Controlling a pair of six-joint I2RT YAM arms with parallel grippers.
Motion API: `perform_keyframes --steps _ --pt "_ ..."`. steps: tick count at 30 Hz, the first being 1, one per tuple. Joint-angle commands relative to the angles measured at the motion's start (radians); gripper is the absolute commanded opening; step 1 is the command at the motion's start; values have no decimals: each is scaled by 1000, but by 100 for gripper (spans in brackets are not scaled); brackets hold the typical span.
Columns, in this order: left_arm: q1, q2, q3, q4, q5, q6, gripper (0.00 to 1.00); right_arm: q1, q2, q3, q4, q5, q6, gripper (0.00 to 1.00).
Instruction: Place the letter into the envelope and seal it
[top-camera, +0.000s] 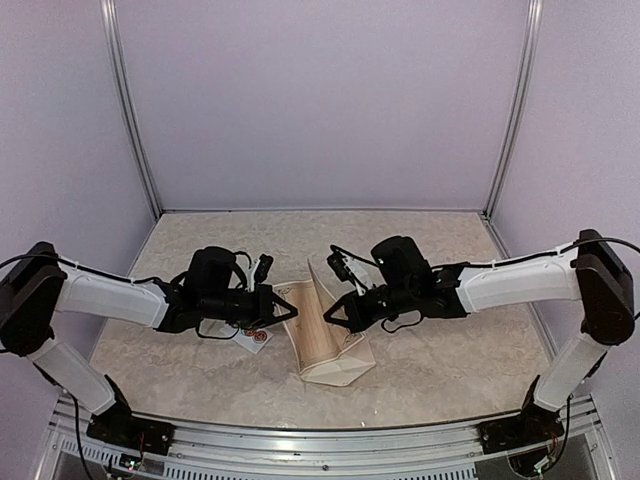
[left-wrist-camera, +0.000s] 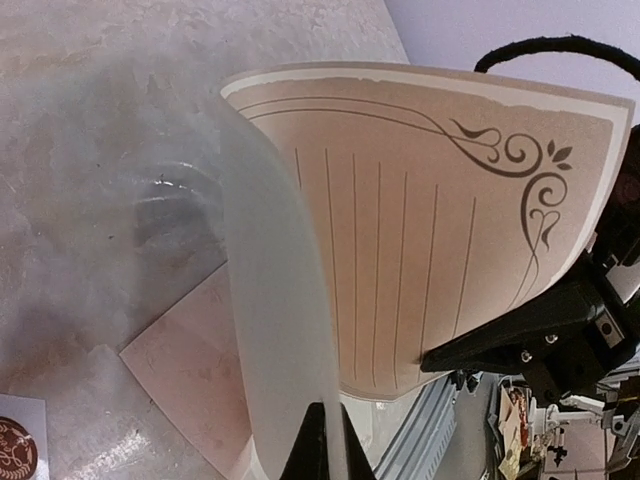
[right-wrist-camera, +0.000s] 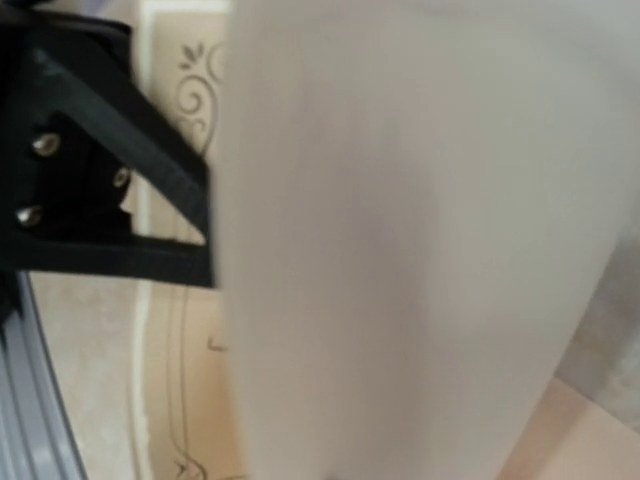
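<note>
The letter (top-camera: 312, 318) is bent into a standing U between my two grippers, its lined, ornamented face (left-wrist-camera: 420, 230) turned inward and its plain white back (left-wrist-camera: 270, 300) outward. My left gripper (top-camera: 295, 308) is shut on one edge of the sheet, pinched between its fingertips (left-wrist-camera: 318, 445). My right gripper (top-camera: 328, 316) is shut on the opposite edge, its black fingers (left-wrist-camera: 520, 340) meeting the paper. The white back (right-wrist-camera: 400, 250) fills the right wrist view and hides that gripper's own jaws. The envelope (top-camera: 350, 368) lies flat on the table under the letter, also visible as a pink sheet (left-wrist-camera: 190, 370).
A small white strip with a round brown sticker (top-camera: 258, 338) lies on the table below my left gripper, and its corner (left-wrist-camera: 15, 445) shows in the left wrist view. The metal rail of the table's near edge (top-camera: 320, 445) runs just in front of the envelope.
</note>
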Motion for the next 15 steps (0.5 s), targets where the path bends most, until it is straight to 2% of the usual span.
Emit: perform_keyframes --steps 1,3,12,15 --pt "-8 45 -16 81 1 -31 0 20 61 62 -67 13 37 0" --pt "-7 67 -19 88 4 -37 5 21 91 78 -77 9 48 0" --pt "-6 134 -28 147 42 -75 46 33 157 117 -130 10 59 0" --pt "-6 146 -27 162 48 -83 55 40 174 132 -148 11 56 0"
